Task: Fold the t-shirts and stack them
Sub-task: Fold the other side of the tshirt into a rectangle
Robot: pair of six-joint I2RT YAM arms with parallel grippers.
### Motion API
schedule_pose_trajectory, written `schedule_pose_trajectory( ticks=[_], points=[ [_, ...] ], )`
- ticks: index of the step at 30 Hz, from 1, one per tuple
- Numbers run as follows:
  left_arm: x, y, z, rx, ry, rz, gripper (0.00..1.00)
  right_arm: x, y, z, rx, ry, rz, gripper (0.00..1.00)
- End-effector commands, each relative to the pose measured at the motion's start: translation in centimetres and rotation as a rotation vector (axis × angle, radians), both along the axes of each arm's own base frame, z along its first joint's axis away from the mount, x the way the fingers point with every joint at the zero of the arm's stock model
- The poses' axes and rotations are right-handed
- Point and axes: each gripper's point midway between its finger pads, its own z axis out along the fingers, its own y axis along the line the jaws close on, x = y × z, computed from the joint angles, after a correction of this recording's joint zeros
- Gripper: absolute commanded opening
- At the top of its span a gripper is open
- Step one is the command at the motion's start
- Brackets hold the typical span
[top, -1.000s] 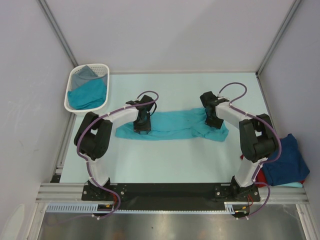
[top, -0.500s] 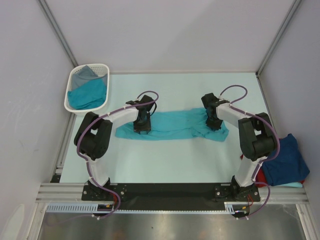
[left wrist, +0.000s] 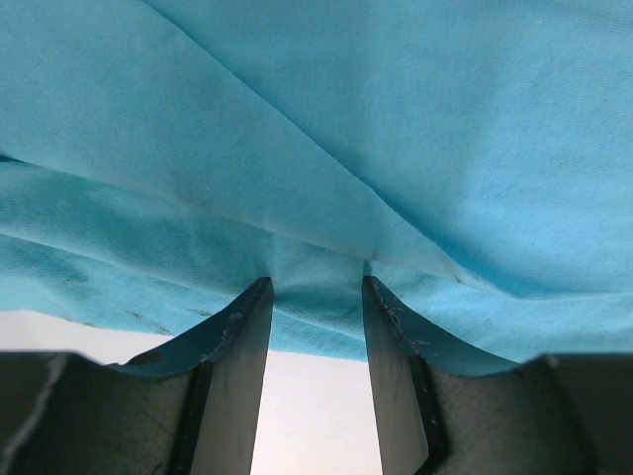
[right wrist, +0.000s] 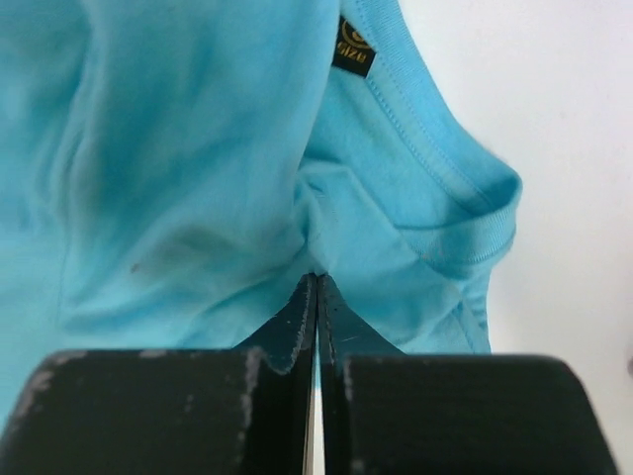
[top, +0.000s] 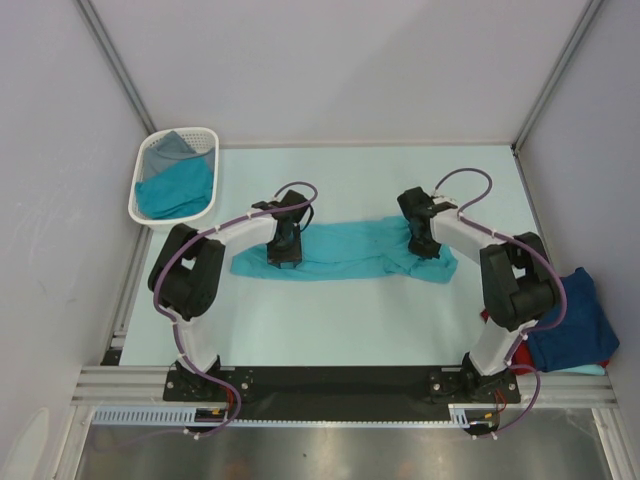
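Observation:
A teal t-shirt (top: 345, 250) lies in a long crumpled strip across the middle of the table. My left gripper (top: 284, 255) sits over its left end. In the left wrist view the left gripper (left wrist: 316, 287) is open, its fingertips (left wrist: 252, 297) pressed against the teal cloth (left wrist: 396, 148), with bare table showing between them. My right gripper (top: 425, 245) is down on the shirt's right end. In the right wrist view the right gripper (right wrist: 317, 277) is shut, pinching a pucker of teal cloth beside the collar (right wrist: 435, 168) and its black label (right wrist: 352, 47).
A white slotted basket (top: 150, 150) at the back left holds a teal t-shirt (top: 178, 188) and a grey t-shirt (top: 170, 147). A navy t-shirt (top: 575, 325) lies over a red one (top: 515, 352) off the table's right edge. Grey walls enclose three sides.
My right gripper has closed onto the teal cloth and its wrist has shifted slightly left. The left gripper and the shirt's left end have not moved.

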Motion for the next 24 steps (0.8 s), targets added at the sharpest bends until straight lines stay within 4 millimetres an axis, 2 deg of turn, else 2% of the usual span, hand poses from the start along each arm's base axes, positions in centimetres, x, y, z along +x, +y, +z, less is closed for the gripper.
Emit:
schedule_pose_trajectory(
  ticks=[1, 6, 10, 24],
  points=[
    [0.4, -0.9, 0.8, -0.015, -0.030, -0.021, 0.47, -0.2, 0.1, 3.4, -0.029, -0.079, 0.003, 0.00],
    [0.3, -0.9, 0.9, -0.010, -0.031, -0.024, 0.47, -0.8, 0.1, 5.0, -0.036, -0.111, 0.007, 0.00],
    [0.2, -1.0, 1.0, -0.011, -0.032, -0.025, 0.47, -1.7, 0.0, 5.1, -0.041, -0.100, 0.008, 0.00],
    [0.0, -1.4, 1.3, -0.016, -0.038, -0.030, 0.47, -6.7, 0.0, 3.2, -0.020, 0.019, 0.009, 0.00]
  ],
)
